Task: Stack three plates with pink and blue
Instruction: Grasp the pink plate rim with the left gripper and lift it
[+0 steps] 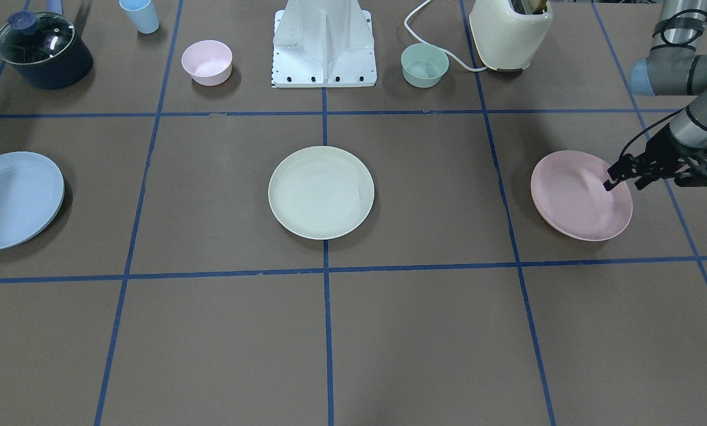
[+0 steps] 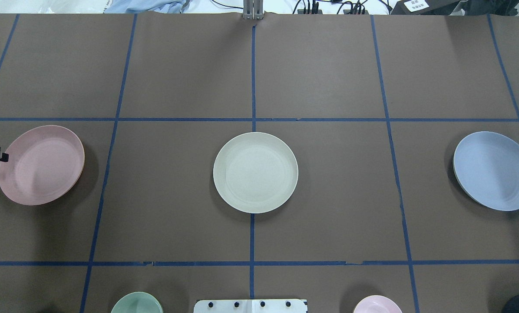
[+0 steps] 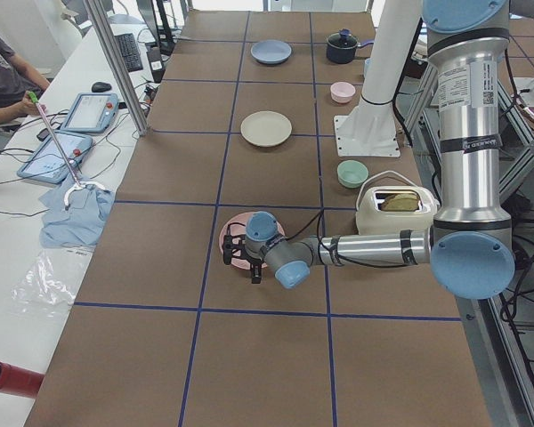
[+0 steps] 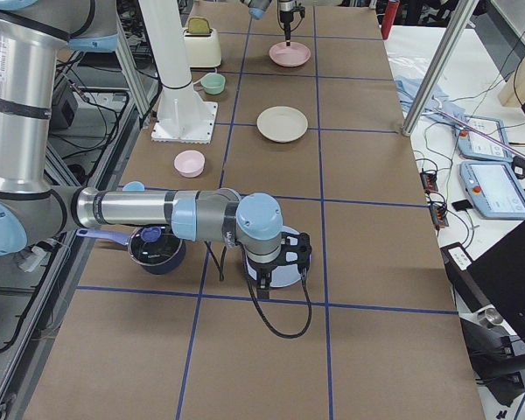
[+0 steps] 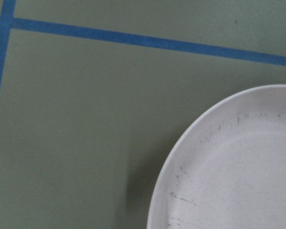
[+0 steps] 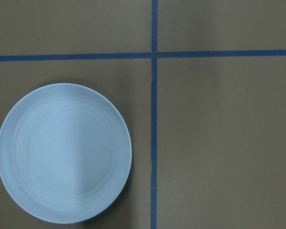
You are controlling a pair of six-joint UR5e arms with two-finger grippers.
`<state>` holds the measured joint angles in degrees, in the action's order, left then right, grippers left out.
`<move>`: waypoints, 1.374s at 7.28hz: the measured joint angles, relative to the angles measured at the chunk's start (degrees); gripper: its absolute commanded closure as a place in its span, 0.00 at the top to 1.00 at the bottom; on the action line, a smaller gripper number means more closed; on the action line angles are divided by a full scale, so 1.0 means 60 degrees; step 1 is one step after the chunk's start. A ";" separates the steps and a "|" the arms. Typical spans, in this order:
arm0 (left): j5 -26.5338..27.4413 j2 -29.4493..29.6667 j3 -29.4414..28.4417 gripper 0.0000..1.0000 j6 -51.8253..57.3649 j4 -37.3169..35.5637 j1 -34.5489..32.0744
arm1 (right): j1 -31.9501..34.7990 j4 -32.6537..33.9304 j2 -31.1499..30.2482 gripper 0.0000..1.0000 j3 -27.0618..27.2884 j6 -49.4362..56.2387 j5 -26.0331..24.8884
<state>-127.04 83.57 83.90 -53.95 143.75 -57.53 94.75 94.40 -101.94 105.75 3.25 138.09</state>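
**So far nothing is stacked: three plates lie apart**

Plainly I am at the very start of this job. On my front camera the pink plate (image 1: 578, 198), the cream plate (image 1: 320, 192) and the blue plate (image 1: 16, 198) lie in a row on the table (image 1: 436, 331). They are well apart, with the cream one in the middle, and nothing rests on any of them.

The left gripper (image 1: 624, 182) is down at the outer edge of the pink plate with its jaws apart. One finger stands over the plate's inside and the other just outside the rim, so I read it as straddling the rim without having closed. Whether either finger touches the plate, I cannot tell.

The right gripper (image 4: 284, 276) hangs over the blue plate at the other end. It shows only on a side camera, and its jaws are apart. Its wrist camera looks straight down on the whole blue plate, so I judge it is not yet down at the rim.

By my reckoning every step is left. The pink plate must be pinched and carried, then the blue one, until all three sit in one pile. The middle plate looks the likely base.
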 measured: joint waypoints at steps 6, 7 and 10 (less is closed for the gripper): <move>0.0062 -0.0084 0.0119 0.00 0.0065 -0.0012 0.0140 | 0.0000 0.0019 0.0011 1.00 0.0283 -0.0024 0.0055; 0.0087 -0.0084 0.0140 0.00 0.0058 -0.0026 0.0134 | 0.0000 0.0013 0.0011 1.00 0.0287 -0.0028 0.0056; -0.0127 -0.0264 0.0626 0.00 -0.0001 -0.0174 0.0027 | 0.0000 0.0001 0.0013 1.00 0.0288 -0.0021 0.0125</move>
<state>-127.80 81.99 87.66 -53.96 142.71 -57.37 94.75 94.40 -101.86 107.48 3.13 138.84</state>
